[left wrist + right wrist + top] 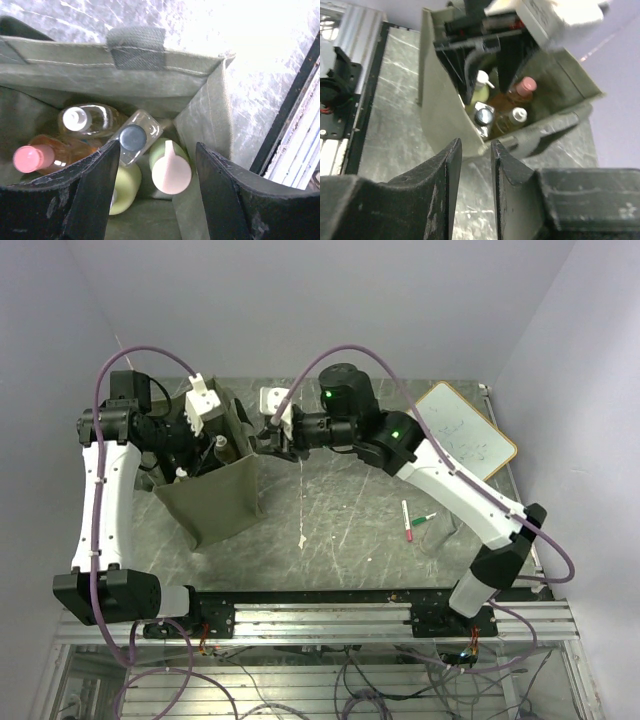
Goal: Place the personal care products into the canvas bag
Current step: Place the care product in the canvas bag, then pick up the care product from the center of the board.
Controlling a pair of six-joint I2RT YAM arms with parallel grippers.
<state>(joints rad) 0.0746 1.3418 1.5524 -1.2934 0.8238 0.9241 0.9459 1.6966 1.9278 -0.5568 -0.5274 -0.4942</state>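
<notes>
Five personal care products [134, 137] sit inside the canvas bag [135, 75], my left fingers [95, 195] wide and empty above them, my right fingers [442, 195] narrow and empty beside its rim, so next, I judge, I lift clear and check the desk [350, 530] for a sixth.

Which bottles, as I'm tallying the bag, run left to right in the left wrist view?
pink-capped orange plastic bottle, white-capped amber plastic bottle, black-capped clear plastic bottle, beige-capped light green plastic bottle
</notes>
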